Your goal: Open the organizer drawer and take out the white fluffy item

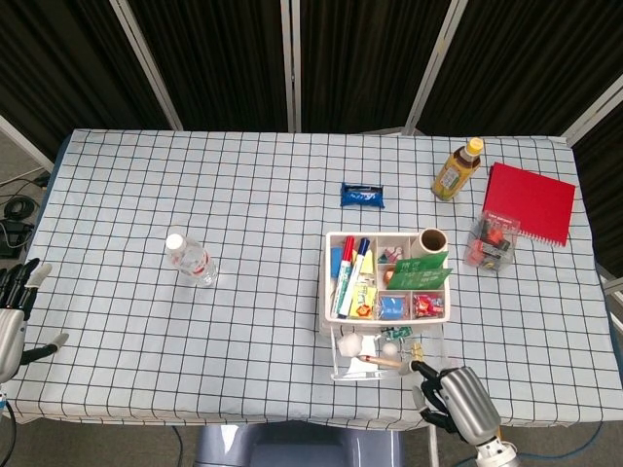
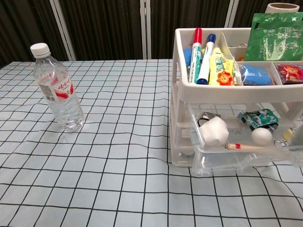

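White fluffy item (image 2: 213, 131) inside open organizer drawer (image 2: 236, 153), beside small white ball (image 2: 262, 135) and toy car (image 2: 258, 118). Right hand (image 1: 456, 400) at drawer's front corner, grip impossible to tell; seen only from head view. Left hand (image 1: 14, 313) spread, idle, far left. Water bottle (image 2: 57, 88) well apart.

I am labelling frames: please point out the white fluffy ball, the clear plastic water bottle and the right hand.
white fluffy ball (image 2: 214, 131), chest view, middle.
clear plastic water bottle (image 2: 57, 90), chest view, label.
right hand (image 1: 458, 400), head view, back.
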`<state>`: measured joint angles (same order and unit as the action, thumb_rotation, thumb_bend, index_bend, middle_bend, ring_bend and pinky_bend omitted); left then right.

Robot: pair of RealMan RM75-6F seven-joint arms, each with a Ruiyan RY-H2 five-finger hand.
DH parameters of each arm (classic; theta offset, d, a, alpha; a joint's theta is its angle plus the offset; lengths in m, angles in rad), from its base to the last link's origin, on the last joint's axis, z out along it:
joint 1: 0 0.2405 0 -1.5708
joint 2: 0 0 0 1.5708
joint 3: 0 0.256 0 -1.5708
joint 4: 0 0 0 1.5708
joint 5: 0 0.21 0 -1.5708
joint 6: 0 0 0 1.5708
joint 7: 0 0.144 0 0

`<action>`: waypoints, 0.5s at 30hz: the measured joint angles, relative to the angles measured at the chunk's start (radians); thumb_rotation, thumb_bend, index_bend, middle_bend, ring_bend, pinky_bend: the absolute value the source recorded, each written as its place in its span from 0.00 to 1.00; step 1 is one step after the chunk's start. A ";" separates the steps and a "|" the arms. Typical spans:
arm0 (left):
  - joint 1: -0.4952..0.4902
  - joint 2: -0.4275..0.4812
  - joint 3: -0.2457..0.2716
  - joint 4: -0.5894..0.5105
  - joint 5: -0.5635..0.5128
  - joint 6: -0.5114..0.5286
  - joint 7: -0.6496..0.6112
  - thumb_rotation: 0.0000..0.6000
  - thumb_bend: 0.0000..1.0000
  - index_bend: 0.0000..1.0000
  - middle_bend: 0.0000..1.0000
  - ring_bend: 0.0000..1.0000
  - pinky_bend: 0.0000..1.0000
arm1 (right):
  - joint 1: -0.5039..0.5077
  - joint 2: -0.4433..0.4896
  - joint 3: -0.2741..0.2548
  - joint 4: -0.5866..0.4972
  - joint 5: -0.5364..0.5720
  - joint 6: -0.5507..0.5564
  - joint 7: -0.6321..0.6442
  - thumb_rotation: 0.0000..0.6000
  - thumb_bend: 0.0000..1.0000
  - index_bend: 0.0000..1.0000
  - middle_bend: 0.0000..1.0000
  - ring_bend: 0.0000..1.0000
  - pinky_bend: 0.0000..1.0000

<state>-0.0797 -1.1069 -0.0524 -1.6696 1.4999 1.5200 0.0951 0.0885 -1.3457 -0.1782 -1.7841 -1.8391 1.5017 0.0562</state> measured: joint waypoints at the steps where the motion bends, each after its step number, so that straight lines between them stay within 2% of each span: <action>1: 0.000 0.000 0.000 0.000 0.000 -0.001 0.000 1.00 0.12 0.00 0.00 0.00 0.00 | -0.001 0.001 -0.001 0.000 -0.001 0.000 0.002 1.00 0.49 0.49 0.95 0.96 0.83; 15: 0.000 -0.001 0.001 -0.001 0.001 0.000 0.004 1.00 0.12 0.00 0.00 0.00 0.00 | -0.016 0.019 -0.004 0.025 0.003 0.014 0.037 1.00 0.49 0.49 0.95 0.96 0.83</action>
<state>-0.0794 -1.1076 -0.0512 -1.6710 1.5008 1.5197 0.0990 0.0727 -1.3270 -0.1821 -1.7588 -1.8361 1.5154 0.0932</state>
